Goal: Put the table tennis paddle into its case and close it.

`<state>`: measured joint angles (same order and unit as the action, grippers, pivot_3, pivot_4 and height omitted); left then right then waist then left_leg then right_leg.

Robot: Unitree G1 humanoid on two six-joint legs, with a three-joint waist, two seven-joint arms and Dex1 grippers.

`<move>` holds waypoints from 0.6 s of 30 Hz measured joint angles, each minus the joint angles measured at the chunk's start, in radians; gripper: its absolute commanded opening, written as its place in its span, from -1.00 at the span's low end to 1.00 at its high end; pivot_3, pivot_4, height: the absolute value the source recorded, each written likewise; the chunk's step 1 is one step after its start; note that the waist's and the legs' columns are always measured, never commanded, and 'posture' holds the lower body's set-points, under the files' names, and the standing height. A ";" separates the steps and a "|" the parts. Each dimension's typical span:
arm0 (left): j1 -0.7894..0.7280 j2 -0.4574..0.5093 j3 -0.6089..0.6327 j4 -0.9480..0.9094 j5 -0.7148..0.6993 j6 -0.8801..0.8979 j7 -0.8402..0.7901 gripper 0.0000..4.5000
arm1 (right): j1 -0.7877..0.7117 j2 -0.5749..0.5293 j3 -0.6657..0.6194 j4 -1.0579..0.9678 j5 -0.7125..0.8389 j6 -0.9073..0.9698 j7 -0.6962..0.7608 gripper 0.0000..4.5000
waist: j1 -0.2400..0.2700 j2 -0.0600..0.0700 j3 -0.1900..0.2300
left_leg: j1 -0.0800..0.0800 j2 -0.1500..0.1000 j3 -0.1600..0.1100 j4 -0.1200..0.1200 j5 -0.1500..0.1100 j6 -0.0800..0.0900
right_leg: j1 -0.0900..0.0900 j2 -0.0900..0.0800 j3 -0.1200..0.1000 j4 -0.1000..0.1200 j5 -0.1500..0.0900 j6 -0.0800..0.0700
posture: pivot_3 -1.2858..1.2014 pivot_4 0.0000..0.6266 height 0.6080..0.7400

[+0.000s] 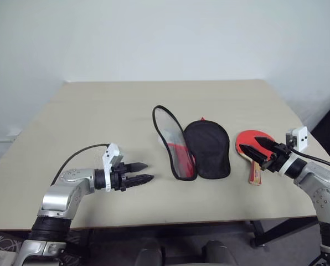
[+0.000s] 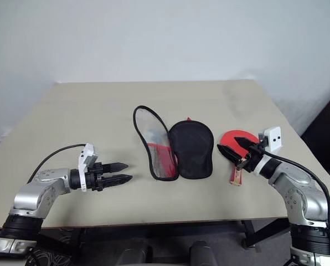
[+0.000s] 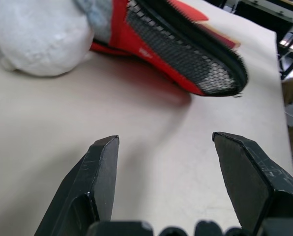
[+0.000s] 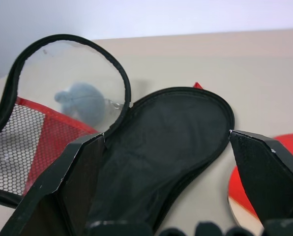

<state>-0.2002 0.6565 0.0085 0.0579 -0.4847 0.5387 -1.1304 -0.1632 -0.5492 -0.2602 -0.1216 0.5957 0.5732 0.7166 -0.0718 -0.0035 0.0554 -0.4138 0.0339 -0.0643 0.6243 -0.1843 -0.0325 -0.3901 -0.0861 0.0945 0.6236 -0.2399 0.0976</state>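
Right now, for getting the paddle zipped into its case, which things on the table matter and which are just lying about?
Part of the job:
- paddle, red face up, beside the case
- case, lying open, clear flap raised
- right tool, open, over the paddle
- left tool, open, short of the case

Just lying about:
- small grey-blue and white plush toy, seen through the clear flap

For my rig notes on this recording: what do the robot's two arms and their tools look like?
Both arms are silver-grey metal with black joint sections. Each ends in a black tool, the left tool and the right tool, with two pointed black fingers. A white camera block sits on each wrist, and a black cable loops back from it along the arm.
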 measured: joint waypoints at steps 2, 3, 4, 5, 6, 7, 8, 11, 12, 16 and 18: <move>0.000 0.001 0.000 0.000 0.000 0.000 0.000 0.43 | -0.002 0.004 0.008 0.004 -0.001 -0.004 0.002 0.94 | 0.000 0.000 0.000 | 0.000 0.000 0.000 0.000 0.000 0.000 | 0.000 0.000 0.000 0.000 0.000 0.000 | 0.03 -1.00 1.00; -0.002 0.001 0.000 0.000 0.000 0.001 0.001 0.43 | -0.005 0.008 0.010 0.013 -0.004 -0.011 0.005 0.94 | 0.000 0.000 0.000 | 0.000 0.000 0.000 0.000 0.000 0.000 | 0.000 0.000 0.000 0.000 0.000 0.000 | 0.03 -1.00 1.00; -0.005 0.001 0.000 0.001 -0.002 0.007 0.002 0.43 | -0.007 0.013 0.010 0.023 -0.008 -0.022 0.006 0.94 | 0.000 0.000 0.000 | 0.000 0.000 0.000 0.000 0.000 0.000 | 0.000 0.000 0.000 0.000 0.000 0.000 | 0.03 -1.00 1.00; -0.008 0.000 0.001 0.002 -0.004 0.015 0.004 0.43 | -0.013 0.022 0.010 0.035 -0.012 -0.036 0.004 0.94 | 0.000 0.000 0.000 | 0.000 0.000 0.000 0.000 0.000 0.000 | 0.000 0.000 0.000 0.000 0.000 0.000 | 0.03 -1.00 1.00; -0.010 -0.003 0.002 0.003 -0.004 0.020 0.007 0.43 | -0.018 0.029 0.012 0.041 -0.017 -0.044 0.001 0.94 | 0.000 0.000 0.000 | 0.000 0.000 0.000 0.000 0.000 0.000 | 0.000 0.000 0.000 0.000 0.000 0.000 | 0.03 -1.00 1.00; -0.009 -0.007 0.002 0.002 -0.004 0.024 0.010 0.43 | -0.021 0.035 0.013 0.044 -0.020 -0.050 -0.002 0.94 | 0.001 0.000 0.000 | 0.000 0.000 0.000 0.000 0.000 0.000 | 0.000 0.000 0.000 0.000 0.000 0.000 | 0.03 -1.00 1.00; -0.008 -0.010 0.001 0.001 -0.004 0.032 0.012 0.43 | -0.024 0.043 0.013 0.045 -0.020 -0.055 -0.005 0.94 | 0.000 0.000 0.000 | 0.000 0.000 0.000 0.000 0.000 0.000 | 0.000 0.000 0.000 0.000 0.000 0.000 | 0.03 -1.00 1.00; -0.007 -0.021 0.001 -0.014 -0.006 0.050 0.018 0.43 | -0.024 0.054 0.013 0.054 -0.020 -0.060 -0.023 0.94 | 0.000 0.000 0.000 | 0.000 0.000 0.000 0.000 0.000 0.000 | 0.000 0.000 0.000 0.000 0.000 0.000 | 0.03 -1.00 1.00; -0.007 -0.024 0.000 -0.017 -0.006 0.052 0.018 0.43 | -0.023 0.058 0.011 0.055 -0.022 -0.062 -0.033 0.94 | 0.000 0.000 0.000 | 0.000 0.000 0.000 0.000 0.000 0.000 | 0.000 0.000 0.000 0.000 0.000 0.000 | 0.03 -1.00 1.00; -0.013 -0.042 -0.023 -0.024 -0.005 0.070 0.019 0.43 | 0.002 0.061 -0.009 0.056 -0.024 -0.058 -0.067 0.94 | 0.001 0.000 0.000 | 0.000 0.000 0.000 0.000 0.000 0.000 | 0.001 0.000 0.000 0.000 0.000 0.000 | 0.03 -1.00 1.00; -0.023 -0.060 -0.044 -0.024 -0.003 0.074 0.019 0.43 | 0.050 0.061 -0.020 0.040 -0.018 -0.039 -0.086 0.94 | 0.001 0.000 0.000 | 0.000 0.000 0.000 0.000 0.000 0.000 | 0.001 0.000 0.000 0.000 0.000 0.000 | 0.03 -1.00 1.00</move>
<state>-0.2234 0.5967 -0.0353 0.0340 -0.4873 0.6126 -1.1117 -0.1130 -0.4886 -0.2801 -0.0820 0.5780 0.5341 0.6309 -0.0708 -0.0039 0.0553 -0.4139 0.0338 -0.0643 0.6243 -0.1843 -0.0325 -0.3894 -0.0860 0.0945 0.6235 -0.2399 0.0976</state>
